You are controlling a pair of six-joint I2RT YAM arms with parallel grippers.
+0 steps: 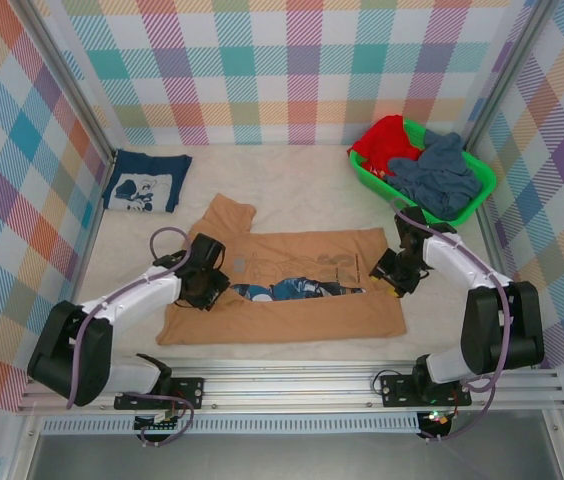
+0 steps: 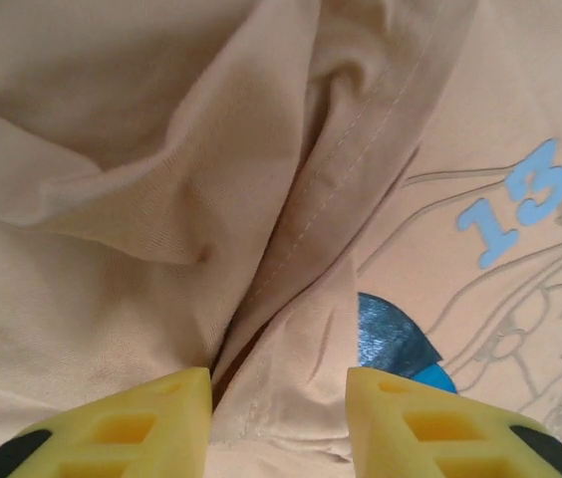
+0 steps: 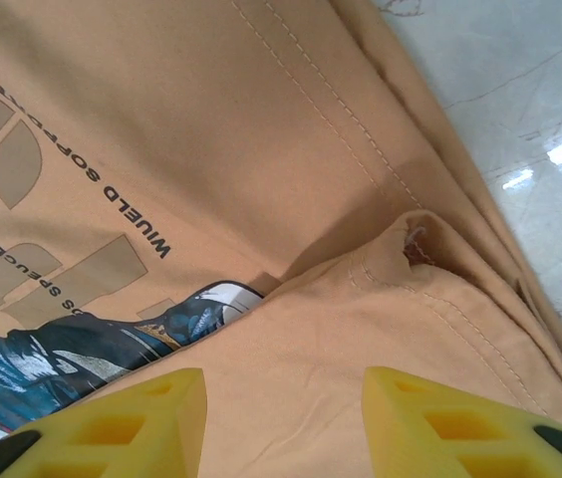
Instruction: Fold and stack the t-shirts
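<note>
The tan-orange t-shirt [image 1: 292, 310] lies mid-worktop [image 1: 282, 190], its near edge folded up over the print. The left fingers [image 2: 151, 418] stand apart over a crease at its left side, holding nothing. The right fingers [image 3: 132, 418] stand apart over the right hem, holding nothing. The navy t-shirt [image 1: 142, 182] lies folded at far left.

The pale table [image 1: 292, 185] carries three things. A tan-orange t-shirt [image 1: 302, 310] lies spread across the lower middle of the frame, partly folded over its own print. A folded navy t-shirt [image 1: 142, 182] lies flat at upper left. A green basket [image 1: 374, 183] stands at upper right, close to the tan-orange t-shirt.
</note>
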